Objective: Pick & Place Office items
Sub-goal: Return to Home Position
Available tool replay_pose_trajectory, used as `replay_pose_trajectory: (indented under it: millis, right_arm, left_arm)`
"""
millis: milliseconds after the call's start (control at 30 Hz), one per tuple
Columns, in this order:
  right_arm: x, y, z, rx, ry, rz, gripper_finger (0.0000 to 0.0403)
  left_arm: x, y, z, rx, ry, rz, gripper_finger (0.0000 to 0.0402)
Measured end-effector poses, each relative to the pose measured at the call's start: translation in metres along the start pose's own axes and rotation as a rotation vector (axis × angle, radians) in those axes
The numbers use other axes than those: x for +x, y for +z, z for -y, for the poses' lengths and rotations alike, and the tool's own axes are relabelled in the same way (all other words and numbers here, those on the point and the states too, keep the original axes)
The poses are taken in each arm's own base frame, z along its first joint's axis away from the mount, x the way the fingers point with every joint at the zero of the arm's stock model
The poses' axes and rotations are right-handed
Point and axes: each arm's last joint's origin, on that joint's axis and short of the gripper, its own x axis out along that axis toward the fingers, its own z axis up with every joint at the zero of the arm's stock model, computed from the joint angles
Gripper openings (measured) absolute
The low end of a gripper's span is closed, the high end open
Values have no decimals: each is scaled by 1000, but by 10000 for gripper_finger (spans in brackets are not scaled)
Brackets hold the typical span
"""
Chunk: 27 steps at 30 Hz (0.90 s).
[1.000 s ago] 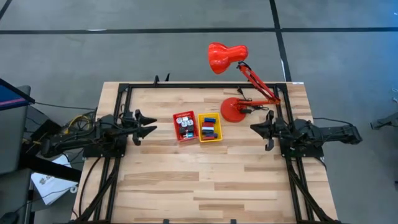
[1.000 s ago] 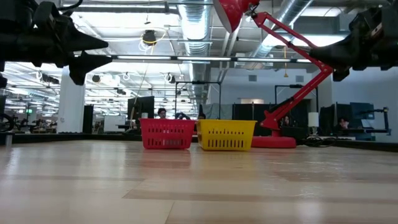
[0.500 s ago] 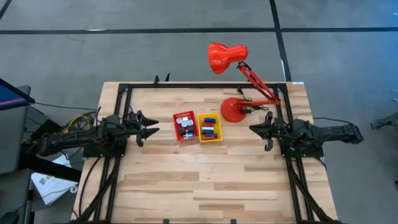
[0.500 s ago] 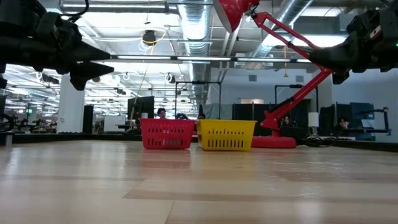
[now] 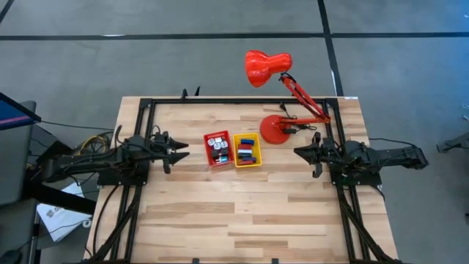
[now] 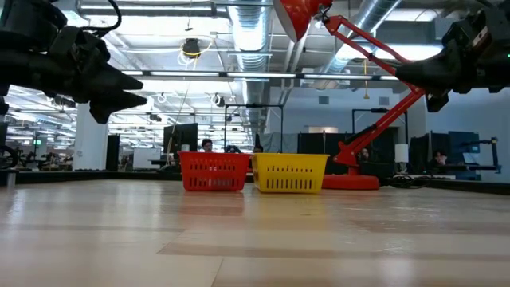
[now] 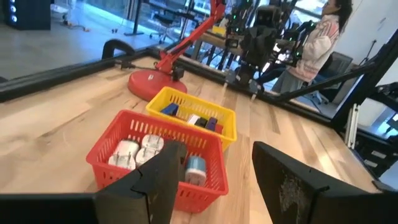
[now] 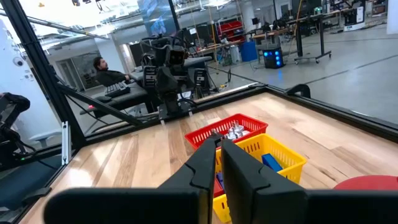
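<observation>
The office items lie in two small bins at mid-table. White and light blue pieces (image 7: 142, 150) fill the red bin (image 5: 217, 148). Blue, red, black and white pieces (image 7: 198, 119) sit in the yellow bin (image 5: 247, 149) beside it. My left gripper (image 5: 182, 152) hovers open above the table, left of the red bin, its fingers (image 7: 163, 177) pointing at the bins. My right gripper (image 5: 299, 152) hovers shut to the right of the yellow bin, also pointing at them. Neither holds anything.
A big red desk lamp stands on its round base (image 5: 278, 129) at the far right, its head (image 5: 265, 67) reaching past the far edge. A black frame (image 5: 150, 103) borders the table's far half. People (image 7: 318, 43) sit in the room beyond.
My left gripper has tipped its fingers downward a little and sunk slightly, still open, nosing toward the red bin. The bins and their pieces have stayed in place.
</observation>
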Motion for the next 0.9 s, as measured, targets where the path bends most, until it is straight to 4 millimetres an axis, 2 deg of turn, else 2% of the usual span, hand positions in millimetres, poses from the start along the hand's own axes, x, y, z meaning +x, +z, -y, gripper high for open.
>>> replay_pose_trajectory:
  millis: [233, 600, 900]
  right_arm:
    - [0, 0, 0, 0, 0, 0, 22]
    - [0, 0, 0, 0, -1, -1, 22]
    - [0, 0, 0, 0, -1, -1, 22]
  left_arm:
    - [-8, 8, 2, 0, -26, 100, 195]
    - [-12, 5, 1, 1, -17, 78, 195]
    - [-13, 11, 4, 2, -45, 145, 195]
